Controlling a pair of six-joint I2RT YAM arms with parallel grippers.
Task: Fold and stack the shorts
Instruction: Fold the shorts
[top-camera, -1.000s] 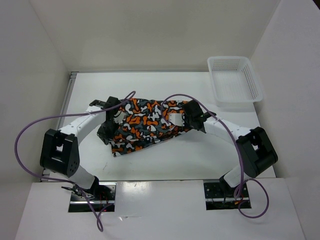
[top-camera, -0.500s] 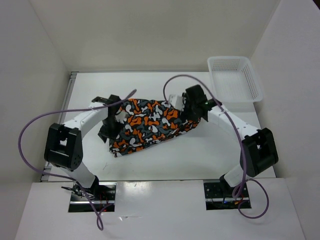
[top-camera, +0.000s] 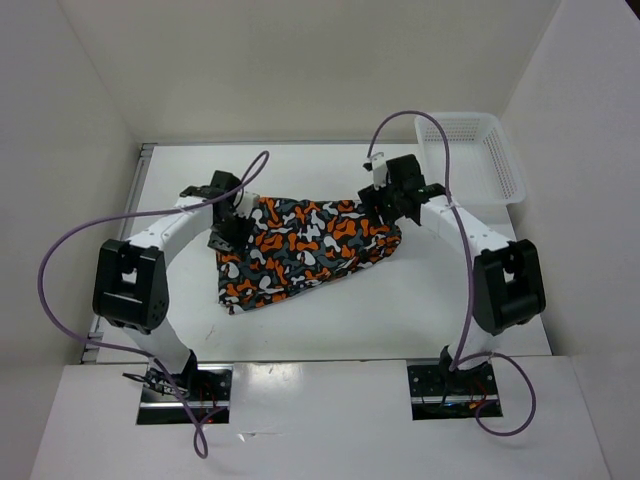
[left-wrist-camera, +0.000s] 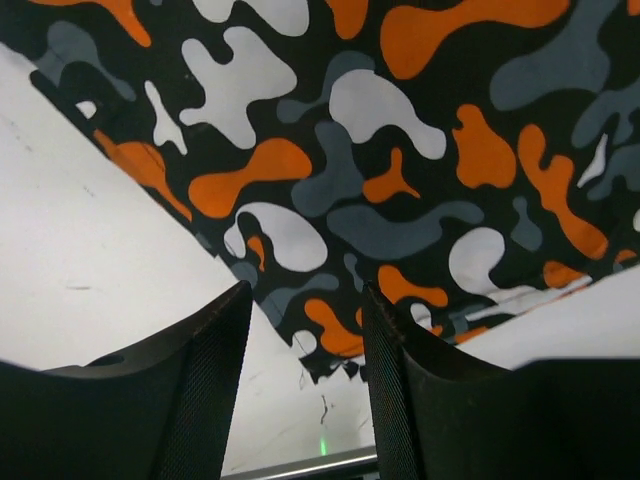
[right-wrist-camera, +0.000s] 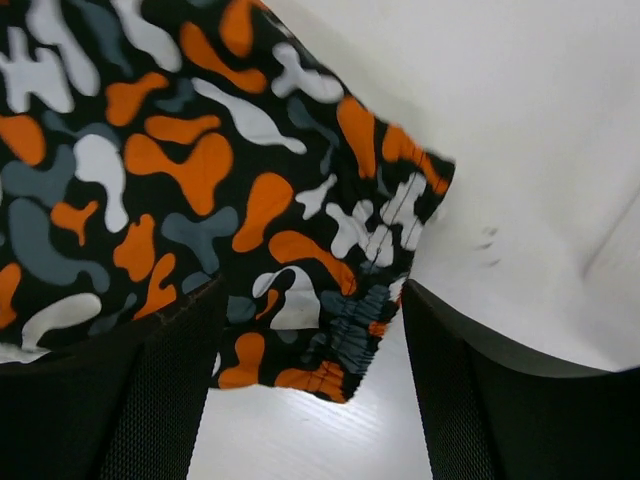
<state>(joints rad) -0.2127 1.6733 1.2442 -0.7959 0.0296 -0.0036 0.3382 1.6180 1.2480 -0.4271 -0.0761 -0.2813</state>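
Centrally, a white rectangular table (top-camera: 330, 320) is carrying everything, walled in by pale panels on three sides. Soft cloth shorts (top-camera: 300, 245) in a camouflage-like print of orange, white, black and grey blobs are lying flat around the middle of it, spreading from the left gripper's side across to the right gripper's side, with the near left corner sagging toward the arm bases. Two white and black robot arms are curving inward from the near edge, the left arm (top-camera: 165, 232) reaching to the left end of the cloth and the right arm (top-camera: 470, 230) to its far right corner. A white plastic lattice basket (top-camera: 478, 197) is sitting at the far right corner of the table, apart from the shorts. The left gripper (top-camera: 228, 225) is hovering at the cloth's left edge; from its wrist camera its black fingers (left-wrist-camera: 205, 390) are standing moderately apart with nothing pinched between them, the printed fabric (left-wrist-camera: 400, 150) and its diagonal edge lying beyond them. The right gripper (top-camera: 385, 205) is hanging over the far right corner, its fingers (right-wrist-camera: 160, 390) spreading wide and gripping nothing, the shorts (right-wrist-camera: 150, 170) showing below. A gathered elastic band (right-wrist-camera: 350, 320) is bunching at that corner, directly under the gap. Thin purple cables (top-camera: 60, 260) are looping off both arms.
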